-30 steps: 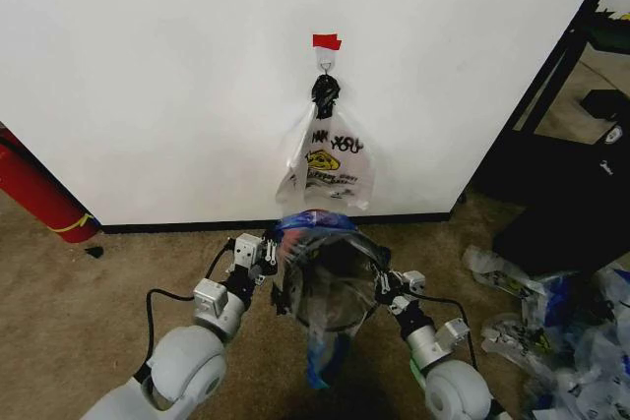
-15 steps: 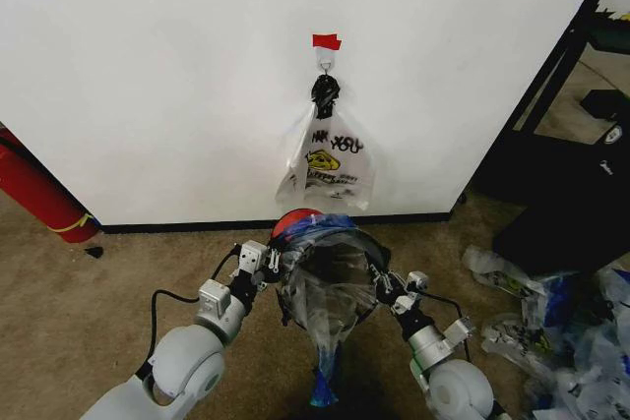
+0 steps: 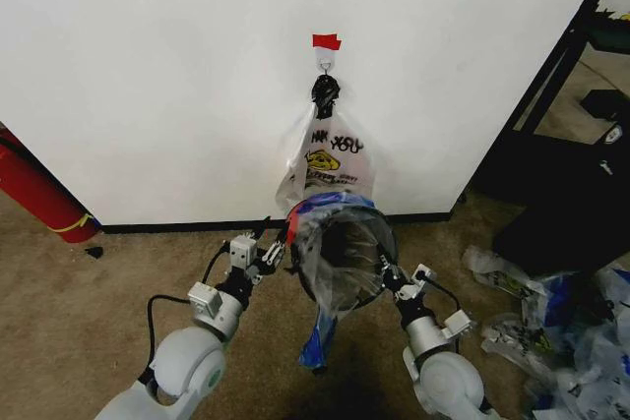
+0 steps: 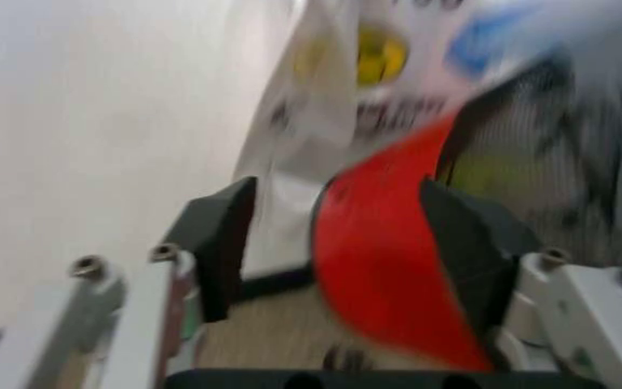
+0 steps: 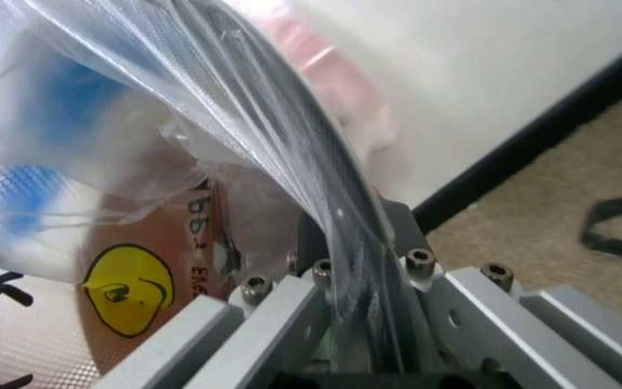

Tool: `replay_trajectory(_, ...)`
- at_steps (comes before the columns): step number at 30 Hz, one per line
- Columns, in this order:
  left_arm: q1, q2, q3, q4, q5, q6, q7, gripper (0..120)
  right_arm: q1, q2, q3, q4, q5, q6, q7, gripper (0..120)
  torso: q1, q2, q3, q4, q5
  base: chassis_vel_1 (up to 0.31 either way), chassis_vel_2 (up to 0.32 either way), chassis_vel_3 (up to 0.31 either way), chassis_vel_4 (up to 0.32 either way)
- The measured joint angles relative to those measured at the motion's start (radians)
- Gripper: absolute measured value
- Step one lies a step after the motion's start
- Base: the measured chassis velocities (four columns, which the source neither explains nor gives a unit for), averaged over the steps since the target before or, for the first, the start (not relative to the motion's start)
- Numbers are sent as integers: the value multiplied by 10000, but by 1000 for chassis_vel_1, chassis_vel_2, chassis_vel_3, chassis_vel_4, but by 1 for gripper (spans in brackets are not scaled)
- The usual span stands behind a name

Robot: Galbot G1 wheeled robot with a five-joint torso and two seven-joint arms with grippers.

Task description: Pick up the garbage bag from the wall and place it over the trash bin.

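The left gripper is beside the bin's red part with its fingers spread, and the right gripper is clamped on the rim and the bag film draped over it. The bin hangs between them, low before the wall. Its axis lies tilted, mouth facing up toward the head camera, the bag's tail dangling down — so the bin may slip from the lone right hold, or the thin film may tear or slide off.

White wall over brown carpet.
A black baseboard lines it; a red cylinder, perhaps a fire extinguisher, leans on the left; dark shelving stands on the right.
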Motion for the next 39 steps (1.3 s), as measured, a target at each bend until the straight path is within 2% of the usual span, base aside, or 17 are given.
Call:
replay_trajectory(2,145,118,58,-72,-38,130,-54,72,24,19,4,24,27,12,256,0,0,0,0,0,0,0,0,0,0)
replay_trajectory(4,442,389,193,-351,-331,372,83,81,63,29,11,68,28,35,744,0,0,0,0,1,0,0,0,0,0)
replay_trajectory(8,658,739,336,-1282,-1837,935,475,97,80,13,52,158,-129,96,1590,0,0,0,0,-1,1,0,0,0,0)
replay_trajectory(9,658,739,336,-1282,-1837,935,475,97,80,13,52,158,-129,96,1590,0,0,0,0,-1,1,0,0,0,0)
replay_trajectory(10,688,811,358,-1641,-2368,1100,693,98,80,14,73,207,-189,107,1845,0,0,0,0,-2,1,0,0,0,0)
replay_trajectory(14,918,885,538,-2578,-3039,1493,1006,100,69,44,96,267,-471,118,2364,0,0,0,0,-1,1,0,0,0,0)
replay_trajectory(18,1193,880,772,-2835,-2739,1799,946,100,61,57,105,276,-595,126,2522,0,0,1,-1,0,2,0,0,0,0)
replay_trajectory(22,1325,895,1094,-2108,-1249,1837,627,100,29,69,106,411,-642,127,2591,0,0,0,0,0,0,0,0,0,0)
replay_trajectory(25,1292,889,1208,-1878,-966,1918,266,100,-4,72,81,517,-732,128,2597,0,0,0,0,0,0,0,0,0,0)
replay_trajectory(29,1150,864,1232,-1787,-1024,2151,-294,89,-38,66,51,630,-883,114,2603,0,0,0,0,-1,0,0,0,0,0)
replay_trajectory(31,1145,864,1230,-1787,-1049,2161,-318,88,-37,65,50,633,-895,111,2608,0,0,0,0,0,0,0,0,0,0)
replay_trajectory(33,1156,879,1210,-1825,-1213,2216,-353,76,-27,60,50,633,-931,90,2644,0,0,0,0,-1,0,0,0,0,0)
replay_trajectory(37,1235,940,1177,-1969,-1429,2277,114,59,5,73,51,633,-955,59,2704,0,0,0,0,0,1,0,0,0,0)
replay_trajectory(39,1236,942,1187,-1969,-1427,2277,255,56,5,81,50,635,-956,52,2714,0,0,0,0,0,1,0,0,0,0)
